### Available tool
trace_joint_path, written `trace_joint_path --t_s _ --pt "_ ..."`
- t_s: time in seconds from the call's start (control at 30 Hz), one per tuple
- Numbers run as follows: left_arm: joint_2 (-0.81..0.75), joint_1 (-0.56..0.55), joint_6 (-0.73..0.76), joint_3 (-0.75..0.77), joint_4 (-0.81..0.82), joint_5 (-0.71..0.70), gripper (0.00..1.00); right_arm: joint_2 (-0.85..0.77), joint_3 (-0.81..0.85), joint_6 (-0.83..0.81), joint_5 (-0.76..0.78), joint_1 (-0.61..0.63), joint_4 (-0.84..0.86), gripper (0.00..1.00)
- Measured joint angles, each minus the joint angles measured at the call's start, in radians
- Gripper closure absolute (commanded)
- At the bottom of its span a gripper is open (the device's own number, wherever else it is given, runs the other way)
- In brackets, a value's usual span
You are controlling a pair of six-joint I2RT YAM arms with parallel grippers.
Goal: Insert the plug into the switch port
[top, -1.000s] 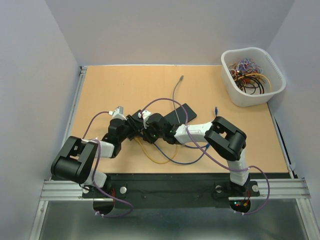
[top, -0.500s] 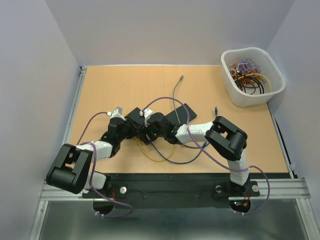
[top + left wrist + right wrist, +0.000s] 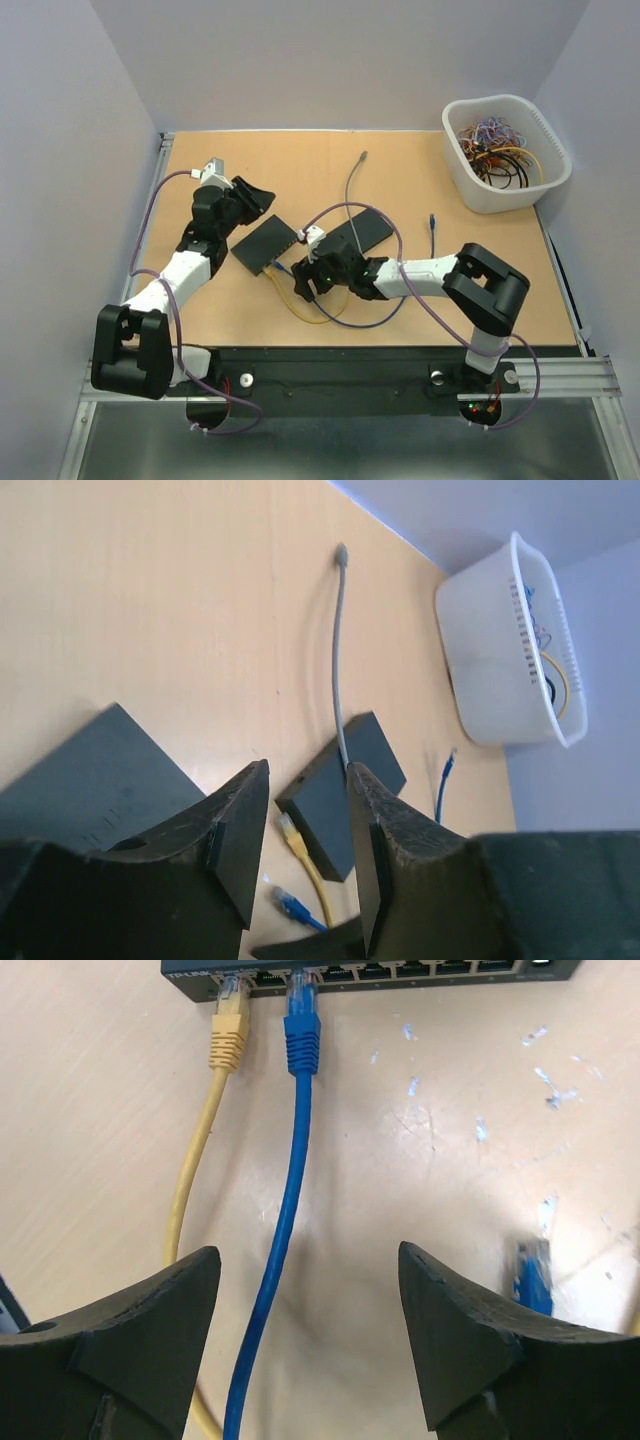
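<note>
The black switch (image 3: 264,245) lies left of the table's middle, and its port row (image 3: 370,974) runs along the top of the right wrist view. A blue plug (image 3: 302,1026) sits in a port beside a yellow plug (image 3: 229,1032). Both cables trail toward me. My right gripper (image 3: 310,1270) is open a short way back from the ports, with the blue cable (image 3: 280,1230) lying loose on the table between its fingers. In the top view that gripper (image 3: 298,283) is just below the switch. My left gripper (image 3: 250,192) hangs up and left of the switch, open and empty (image 3: 305,770).
A second black box (image 3: 356,229) lies right of the switch, with a grey cable (image 3: 351,186) running back from it. A loose blue plug (image 3: 432,221) lies further right. A white bin (image 3: 505,150) of cables stands in the back right corner.
My right gripper has opened and drawn back toward me, leaving the blue plug in the port. The left arm has swung off the switch to the back left.
</note>
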Motion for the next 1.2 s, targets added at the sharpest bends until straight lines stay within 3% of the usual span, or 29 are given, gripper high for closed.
trace_joint_path --t_s 0.2,0.4,0.67,0.87,1.03,1.2 --pt "0.075 0.128 0.033 0.010 -0.032 0.021 0.52 -0.160 -0.072 0.033 0.106 0.000 -0.037 0.13" --pt "0.085 0.145 0.046 -0.045 -0.037 0.018 0.52 -0.312 -0.082 0.047 0.261 0.000 -0.098 0.15" --pt "0.052 0.150 0.052 -0.106 -0.015 0.016 0.52 -0.296 -0.097 0.079 0.364 -0.008 -0.198 0.25" --pt "-0.143 0.150 0.051 -0.200 -0.038 0.021 0.52 -0.291 -0.115 0.123 0.385 -0.065 -0.237 0.30" --pt "-0.254 0.147 0.061 -0.202 -0.045 0.034 0.52 -0.291 -0.115 0.165 0.384 -0.156 -0.239 0.28" --pt "-0.243 0.107 0.065 -0.202 -0.054 0.040 0.52 -0.291 -0.115 0.210 0.345 -0.296 -0.262 0.29"
